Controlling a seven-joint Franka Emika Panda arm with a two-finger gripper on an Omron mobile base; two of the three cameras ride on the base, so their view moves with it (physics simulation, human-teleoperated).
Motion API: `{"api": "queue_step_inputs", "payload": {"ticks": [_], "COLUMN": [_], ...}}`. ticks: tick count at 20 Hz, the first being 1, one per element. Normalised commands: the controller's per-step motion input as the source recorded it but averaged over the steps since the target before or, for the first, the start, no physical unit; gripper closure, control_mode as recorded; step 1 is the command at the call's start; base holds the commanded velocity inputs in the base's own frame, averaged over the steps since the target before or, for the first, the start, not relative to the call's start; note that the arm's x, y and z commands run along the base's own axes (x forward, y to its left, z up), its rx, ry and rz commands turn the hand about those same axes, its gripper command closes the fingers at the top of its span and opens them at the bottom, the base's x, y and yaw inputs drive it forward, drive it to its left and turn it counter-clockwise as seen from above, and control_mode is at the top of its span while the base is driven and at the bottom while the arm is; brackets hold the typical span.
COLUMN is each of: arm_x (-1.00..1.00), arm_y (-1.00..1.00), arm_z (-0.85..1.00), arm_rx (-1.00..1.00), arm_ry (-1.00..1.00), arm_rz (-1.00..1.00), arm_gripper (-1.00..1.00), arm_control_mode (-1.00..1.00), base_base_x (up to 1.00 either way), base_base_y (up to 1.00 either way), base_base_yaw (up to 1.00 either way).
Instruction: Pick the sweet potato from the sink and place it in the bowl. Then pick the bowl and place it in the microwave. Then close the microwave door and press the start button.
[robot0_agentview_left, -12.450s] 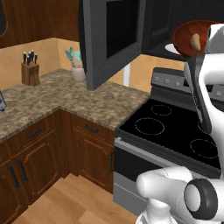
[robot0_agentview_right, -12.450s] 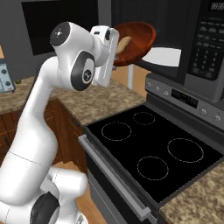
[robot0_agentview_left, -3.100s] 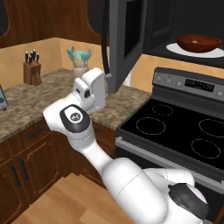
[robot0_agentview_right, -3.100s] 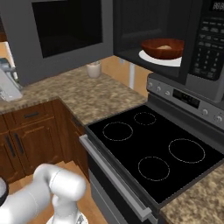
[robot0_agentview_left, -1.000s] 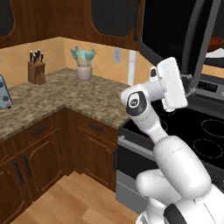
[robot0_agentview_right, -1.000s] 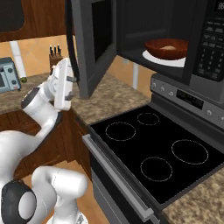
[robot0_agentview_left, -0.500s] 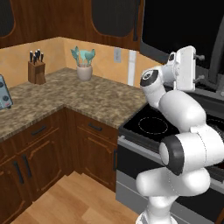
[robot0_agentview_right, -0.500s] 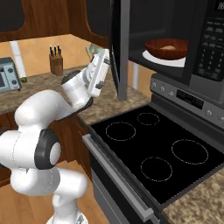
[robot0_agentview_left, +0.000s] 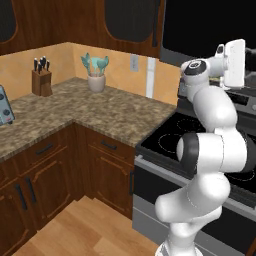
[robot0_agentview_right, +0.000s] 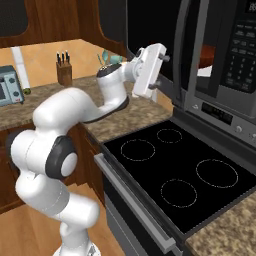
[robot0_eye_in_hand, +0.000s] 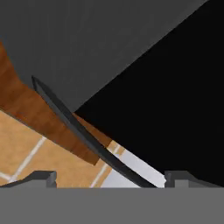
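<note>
The microwave door (robot0_agentview_right: 145, 25) is a black panel with a grey frame, swung almost shut. My gripper (robot0_agentview_right: 160, 72) rests against its outer face, open and holding nothing. In the hand view my gripper (robot0_eye_in_hand: 111, 179) looks closely at the dark door (robot0_eye_in_hand: 144, 57) and its curved handle (robot0_eye_in_hand: 87, 135). Through the narrow gap beside the door shows a sliver of the reddish-brown bowl (robot0_agentview_right: 207, 54) inside the microwave (robot0_agentview_right: 235, 95). The button panel (robot0_agentview_right: 245, 45) sits at the right. The sweet potato is hidden. The sink is out of view.
The black stove top (robot0_agentview_right: 175, 170) lies under the microwave. The granite counter (robot0_agentview_left: 100, 110) runs left with a knife block (robot0_agentview_left: 41, 75) and a utensil holder (robot0_agentview_left: 96, 75). A toaster (robot0_agentview_right: 10, 85) stands at the far left. Wood floor lies below.
My hand has swept right with the microwave door, taking it from half open to nearly shut. Only a sliver of the bowl still shows.
</note>
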Motion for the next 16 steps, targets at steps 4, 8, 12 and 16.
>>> {"api": "queue_step_inputs", "payload": {"ticks": [4,8,12,16], "arm_x": [0.15,0.62,1.00,0.94], "arm_y": [-0.86,-0.48,-0.24,-0.54], "arm_z": [0.47,0.11,0.00,-0.05], "arm_rx": [0.41,0.32,0.23,0.23], "arm_ry": [0.00,0.01,0.02,0.00], "arm_rz": [0.38,0.38,0.37,0.41], "arm_gripper": [-1.00,-1.00,-1.00,-1.00], "arm_control_mode": [-1.00,-1.00,-1.00,-1.00], "base_base_x": [0.00,0.00,0.00,0.00], "base_base_y": [0.00,0.00,0.00,0.00], "base_base_yaw": [0.00,0.00,0.00,0.00]}}
